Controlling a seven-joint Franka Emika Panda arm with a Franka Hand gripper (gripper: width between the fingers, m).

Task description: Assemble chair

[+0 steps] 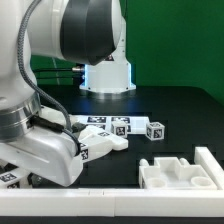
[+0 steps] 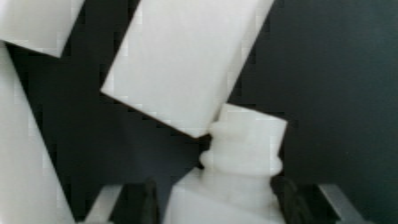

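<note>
In the wrist view my gripper (image 2: 226, 205) is closing on a white, stepped peg-like chair piece (image 2: 238, 150); its dark fingers (image 2: 146, 200) are on both sides of it. Beyond it a flat white slab (image 2: 187, 65) lies tilted on the black table, with another white piece (image 2: 45, 25) beside it. In the exterior view the gripper (image 1: 88, 150) is low over the table at the exterior view's left, among tagged white chair bars (image 1: 105, 126). A small tagged block (image 1: 154, 130) lies to their right. The piece between the fingers is partly hidden there.
A white stepped bracket-like block (image 1: 180, 171) stands at the front right of the exterior view. The arm's base (image 1: 107, 75) stands at the back centre. A white edge (image 1: 130, 205) runs along the front. A long white piece (image 2: 25, 150) runs along one side of the wrist view.
</note>
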